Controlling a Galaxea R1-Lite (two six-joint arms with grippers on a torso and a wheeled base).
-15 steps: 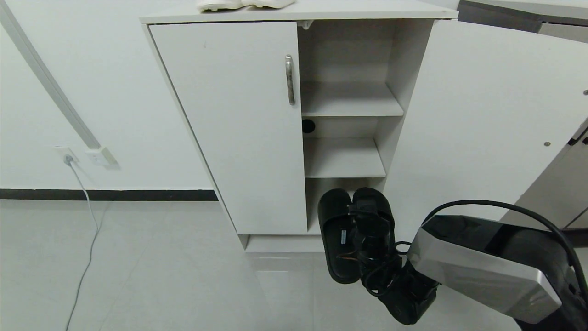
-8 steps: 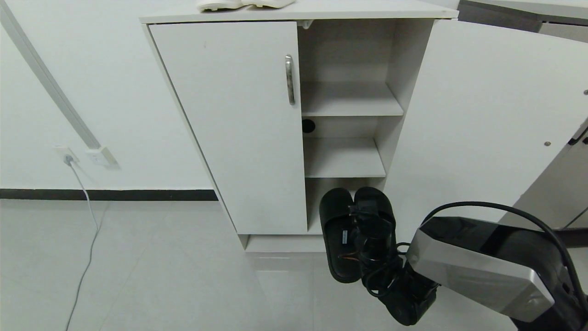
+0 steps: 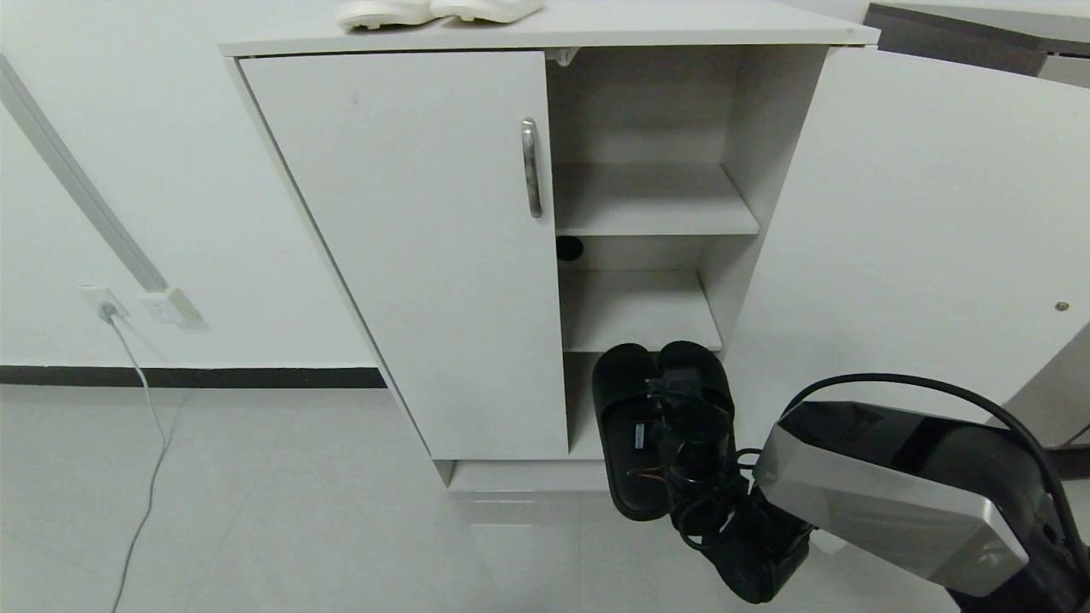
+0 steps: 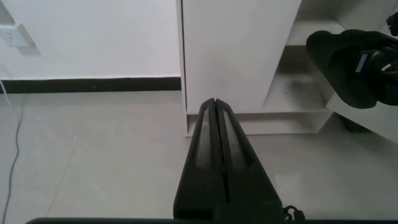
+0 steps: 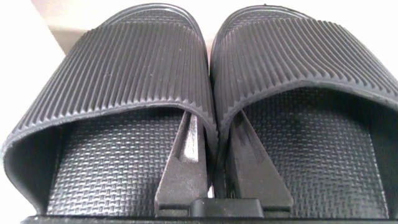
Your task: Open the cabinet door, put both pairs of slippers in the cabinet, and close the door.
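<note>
We hold the black slippers (image 3: 626, 400) pinched together in our right gripper (image 3: 681, 409), low and centre in the head view, at the cabinet's (image 3: 400, 255) open bottom compartment. The white slippers (image 3: 434, 10) lie on the cabinet top. Our left gripper (image 4: 214, 118) has its fingers pressed together.

The premises appeared to be a plain office or test room rather than a furnished home. Noted were bare white walls (image 3: 128, 128), a grey tiled floor (image 3: 272, 519) and a black skirting strip (image 3: 187, 376). Surface-mounted trunking (image 3: 77, 187) ran down to a wall box (image 3: 173, 306) beside a socket (image 3: 95, 296) with a grey cable (image 3: 140, 477) plugged in, and a white laminate cabinet (image 3: 409, 255) stood near grey office-style furniture (image 3: 979, 25).
</note>
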